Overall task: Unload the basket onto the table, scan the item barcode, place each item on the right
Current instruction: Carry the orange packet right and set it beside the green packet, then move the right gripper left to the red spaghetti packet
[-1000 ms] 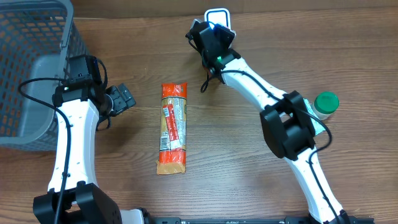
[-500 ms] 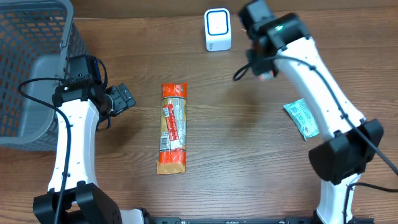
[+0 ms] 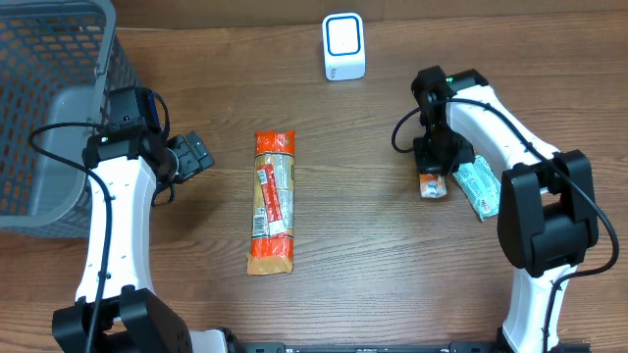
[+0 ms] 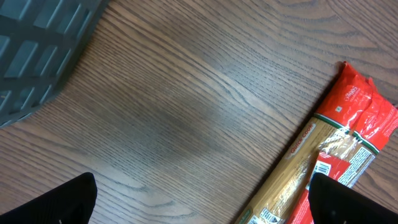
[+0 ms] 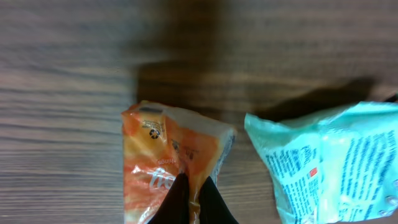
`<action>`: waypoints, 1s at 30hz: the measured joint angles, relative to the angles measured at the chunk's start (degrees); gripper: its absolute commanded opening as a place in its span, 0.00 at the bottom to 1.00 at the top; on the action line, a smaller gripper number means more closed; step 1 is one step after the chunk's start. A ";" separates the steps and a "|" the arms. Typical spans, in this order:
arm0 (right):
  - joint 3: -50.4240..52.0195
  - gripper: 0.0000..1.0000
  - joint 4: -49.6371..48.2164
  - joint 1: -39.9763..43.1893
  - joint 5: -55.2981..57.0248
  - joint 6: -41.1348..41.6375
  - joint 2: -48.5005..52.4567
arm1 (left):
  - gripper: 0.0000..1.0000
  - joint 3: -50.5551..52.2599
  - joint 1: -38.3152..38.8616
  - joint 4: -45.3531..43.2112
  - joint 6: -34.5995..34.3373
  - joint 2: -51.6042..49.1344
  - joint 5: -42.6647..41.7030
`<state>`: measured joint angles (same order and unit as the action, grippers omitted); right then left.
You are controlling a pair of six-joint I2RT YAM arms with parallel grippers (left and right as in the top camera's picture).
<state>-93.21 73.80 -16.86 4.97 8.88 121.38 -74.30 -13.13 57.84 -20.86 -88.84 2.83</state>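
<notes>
My right gripper (image 5: 194,200) is shut on a small orange snack packet (image 5: 155,165), pinching its foil between the two black fingertips. From overhead, the orange packet (image 3: 432,186) sits low over the table at the right, under the right gripper (image 3: 433,169) and just left of a teal packet (image 3: 478,185). The white barcode scanner (image 3: 343,46) stands at the back centre, well away from the packet. My left gripper (image 3: 192,155) is open and empty, left of a long red and orange pasta pack (image 3: 273,201). The left wrist view shows the left gripper (image 4: 202,208) with wide-set jaws over bare wood.
A grey mesh basket (image 3: 49,98) fills the back left corner, and its wall (image 4: 37,43) shows in the left wrist view. The pasta pack (image 4: 333,155) lies diagonally to the right there. The teal packet (image 5: 329,162) lies right beside the orange one.
The right arm swung from the scanner at the back to the right side and came down with the orange packet beside the teal packet. The left arm stayed still.
</notes>
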 measured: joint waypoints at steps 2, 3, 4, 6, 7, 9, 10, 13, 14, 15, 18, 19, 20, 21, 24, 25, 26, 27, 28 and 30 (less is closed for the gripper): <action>0.52 0.04 0.11 0.00 0.72 0.13 0.00 | 1.00 0.00 0.00 0.00 0.00 0.00 0.00; 0.55 0.06 0.11 0.00 1.14 0.13 0.00 | 1.00 0.00 0.00 0.00 0.00 0.00 0.00; 0.55 0.10 0.07 0.00 1.51 0.15 0.00 | 1.00 0.00 0.00 0.00 0.00 0.00 0.00; 0.55 0.34 -0.07 0.00 2.27 0.31 0.00 | 1.00 0.00 0.00 0.00 0.00 0.00 0.00; 0.55 0.37 -0.17 0.00 2.60 0.22 0.00 | 1.00 0.00 0.00 0.00 0.00 0.00 0.00; 0.55 0.47 -0.55 0.00 3.13 0.31 0.00 | 1.00 0.00 0.00 0.00 0.00 0.00 0.00; 0.55 0.51 -0.90 0.00 3.26 0.48 0.00 | 1.00 0.00 0.00 0.00 0.00 0.00 0.00; 0.55 0.64 -2.12 0.00 3.37 0.85 0.00 | 1.00 0.00 0.00 0.00 0.00 0.00 0.00; 0.55 0.80 -2.45 0.00 3.08 1.09 0.00 | 1.00 0.00 0.00 0.00 0.00 0.00 0.00; 0.55 0.88 -2.91 0.00 2.32 1.18 0.00 | 1.00 0.00 0.00 0.00 0.00 0.00 0.00; 0.66 0.97 -6.34 -0.04 -3.21 1.53 0.00 | 1.00 0.00 0.00 0.00 0.00 0.00 0.00; 0.66 0.98 -7.37 -0.13 -5.75 1.49 0.00 | 1.00 0.00 0.00 -0.02 0.00 0.00 0.00; 0.66 1.00 -8.11 -0.31 -7.69 1.62 0.00 | 1.00 0.00 0.00 0.00 0.00 0.00 0.00; 0.66 1.00 -8.72 -0.52 -9.60 1.75 0.00 | 1.00 0.00 0.00 0.00 0.00 0.00 0.00; 0.72 1.00 -10.69 -1.99 -14.82 1.66 0.00 | 1.00 0.00 0.00 0.00 0.00 0.00 0.00; 0.76 1.00 -11.39 -2.84 -16.46 1.64 0.00 | 1.00 0.00 0.00 0.00 0.00 0.00 0.00; 0.87 1.00 -12.26 -3.74 -17.81 1.66 0.00 | 1.00 0.00 0.00 0.00 0.00 0.00 -0.02; 1.11 1.00 -13.11 -4.72 -18.97 1.68 0.00 | 1.00 0.00 0.00 0.00 0.00 0.00 -0.02; 1.40 1.00 -13.77 -5.81 -20.00 1.84 0.00 | 1.00 0.00 0.00 0.00 0.00 0.00 0.00; 2.36 1.00 -15.52 -8.24 -21.51 3.02 0.00 | 1.00 0.00 0.00 0.00 0.00 0.00 -0.02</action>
<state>-90.85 58.28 -25.10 -16.53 11.90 121.38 -74.30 -13.13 57.84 -20.86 -88.84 2.81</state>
